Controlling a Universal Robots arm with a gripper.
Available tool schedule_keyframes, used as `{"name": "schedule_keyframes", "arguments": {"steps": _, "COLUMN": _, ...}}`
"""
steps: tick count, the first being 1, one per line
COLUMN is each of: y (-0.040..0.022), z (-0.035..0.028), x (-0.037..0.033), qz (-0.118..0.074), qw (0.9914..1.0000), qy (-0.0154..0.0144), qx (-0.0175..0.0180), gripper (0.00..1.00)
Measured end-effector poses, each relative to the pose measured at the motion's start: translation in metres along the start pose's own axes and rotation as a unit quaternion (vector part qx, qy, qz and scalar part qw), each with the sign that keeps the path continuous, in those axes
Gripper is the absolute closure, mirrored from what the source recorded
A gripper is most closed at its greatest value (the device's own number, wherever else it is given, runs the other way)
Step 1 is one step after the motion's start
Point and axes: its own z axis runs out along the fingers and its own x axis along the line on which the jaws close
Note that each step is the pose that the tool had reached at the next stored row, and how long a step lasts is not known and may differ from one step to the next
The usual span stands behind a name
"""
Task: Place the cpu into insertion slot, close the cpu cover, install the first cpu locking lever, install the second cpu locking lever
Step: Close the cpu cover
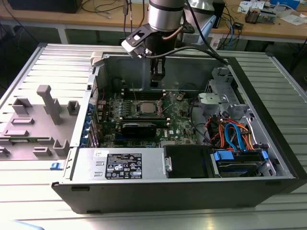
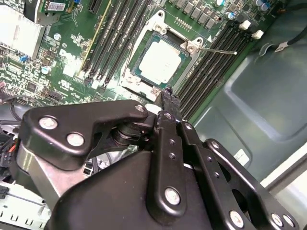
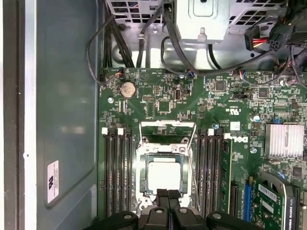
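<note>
Black label w/ white print & approval marks (image 1: 123, 166) on the grey power-supply housing (image 1: 154, 163), exterior view. Small white sticker (image 1: 99, 154) beside it. Fine print on both not legible. White sticker w/ a black mark (image 3: 53, 181) on the case wall (image 3: 67, 96), first wrist view. White maker's logo (image 3: 238, 139) printed on the green motherboard (image 3: 158, 91), w/ memory slots (image 3: 211, 172) between it and the insertion slot (image 3: 140, 175). Barcode sticker (image 2: 56, 6) on a green card, second wrist view.

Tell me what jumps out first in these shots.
The open computer case stands out, with the arm's tool hanging over its green motherboard. In the first wrist view, the silvery cpu sits in the insertion slot, the shut tool well above the slot's edge.
</note>
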Motion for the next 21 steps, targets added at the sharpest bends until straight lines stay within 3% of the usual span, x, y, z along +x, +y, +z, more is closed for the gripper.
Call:
{"name": "schedule_keyframes", "arguments": {"steps": 1, "y": -0.0002, "z": -0.0011, "x": -0.0031, "qz": -0.001, "qw": 0.99971, "qy": 0.0242, "qx": -0.0007, "gripper": 0.89}}
{"name": "schedule_keyframes", "arguments": {"steps": 2, "y": -0.0002, "z": -0.0016, "x": -0.006, "qz": -0.002, "qw": 0.99951, "qy": 0.0311, "qx": -0.0008, "gripper": 0.89}}
{"name": "schedule_keyframes", "arguments": {"steps": 4, "y": 0.0011, "z": -0.0017, "x": -0.0074, "qz": -0.001, "qw": 0.99951, "qy": 0.0313, "qx": 0.0011, "gripper": 0.89}}
{"name": "schedule_keyframes", "arguments": {"steps": 5, "y": 0.0037, "z": -0.002, "x": -0.0077, "qz": -0.001, "qw": 0.9995, "qy": 0.0312, "qx": 0.0045, "gripper": 0.89}}
{"name": "schedule_keyframes", "arguments": {"steps": 6, "y": 0.0044, "z": -0.002, "x": -0.0078, "qz": -0.001, "qw": 0.9995, "qy": 0.0313, "qx": 0.0054, "gripper": 0.89}}
{"name": "schedule_keyframes", "arguments": {"steps": 12, "y": 0.0049, "z": -0.0017, "x": -0.0084, "qz": -0.001, "qw": 0.99951, "qy": 0.0306, "qx": 0.0053, "gripper": 0.89}}
{"name": "schedule_keyframes", "arguments": {"steps": 15, "y": 0.0104, "z": -0.002, "x": -0.0096, "qz": -0.001, "qw": 0.99954, "qy": 0.0299, "qx": 0.0055, "gripper": 0.89}}
{"name": "schedule_keyframes", "arguments": {"steps": 16, "y": 0.0131, "z": -0.0021, "x": -0.0097, "qz": -0.001, "qw": 0.99956, "qy": 0.0291, "qx": 0.0055, "gripper": 0.89}}
{"name": "schedule_keyframes", "arguments": {"steps": 19, "y": 0.0238, "z": -0.0023, "x": -0.0101, "qz": -0.001, "qw": 0.99973, "qy": 0.0223, "qx": 0.0056, "gripper": 0.89}}
{"name": "schedule_keyframes", "arguments": {"steps": 21, "y": 0.0273, "z": -0.0023, "x": -0.0102, "qz": -0.001, "qw": 0.99978, "qy": 0.0203, "qx": 0.0057, "gripper": 0.89}}
